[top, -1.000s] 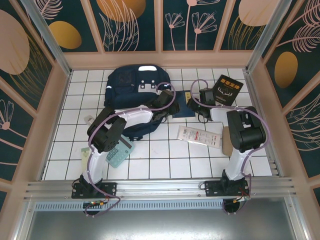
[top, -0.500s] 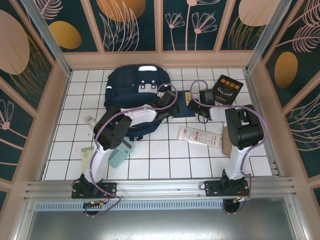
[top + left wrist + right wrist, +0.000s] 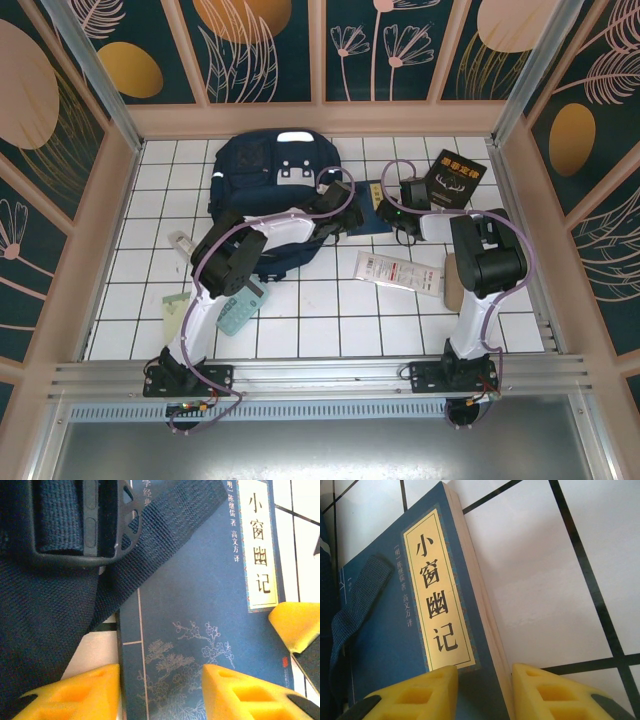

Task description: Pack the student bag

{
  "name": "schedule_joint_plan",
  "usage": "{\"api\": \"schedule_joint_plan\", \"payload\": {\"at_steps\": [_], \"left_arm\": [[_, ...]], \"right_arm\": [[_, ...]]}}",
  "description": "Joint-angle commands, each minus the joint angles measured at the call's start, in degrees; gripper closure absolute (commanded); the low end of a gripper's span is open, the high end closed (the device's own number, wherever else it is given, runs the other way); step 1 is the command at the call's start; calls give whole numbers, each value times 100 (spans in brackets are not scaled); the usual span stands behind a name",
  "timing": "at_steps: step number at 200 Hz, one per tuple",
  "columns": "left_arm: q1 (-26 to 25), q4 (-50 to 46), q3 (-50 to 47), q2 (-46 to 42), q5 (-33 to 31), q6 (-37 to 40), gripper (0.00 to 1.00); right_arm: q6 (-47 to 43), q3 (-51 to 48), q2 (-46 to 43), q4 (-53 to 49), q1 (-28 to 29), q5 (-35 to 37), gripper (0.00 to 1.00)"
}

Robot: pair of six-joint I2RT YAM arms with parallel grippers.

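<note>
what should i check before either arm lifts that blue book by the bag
1. Strap clear of the blue book: not ok, it lies across the cover.
2. Right fingers astride the book's page edge: ok.
3. Right grip firm on the book: cannot tell.
4. Left fingers astride the opposite edge: ok, standing apart.
5. Book flat on the tiles: ok.
6. Student bag open to receive it: cannot tell.
</note>
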Motion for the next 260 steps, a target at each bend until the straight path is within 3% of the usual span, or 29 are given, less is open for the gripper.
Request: {"api": "schedule_joint_plan", "payload": {"at_steps": [1,58,148,233,260], "left_arm": [[-83,925,-243,0,741,-129,54],[-87,2886,-1069,-496,1417,-318,56],[94,4204,-1658,-503,1723,-894,54],[140,4099,-1526,-392,1757,-901,53],[160,4136,-1563,-383,1699,-913,47]], "right_arm": [[98,-34,104,153,63,-457,67],[141,-62,74,165,51,-493,69],[194,-176,-65,198,-5,-506,69],[239,-210,-87,222,-22,-545,69],[251,-218,-85,236,-31,-554,69]]}}
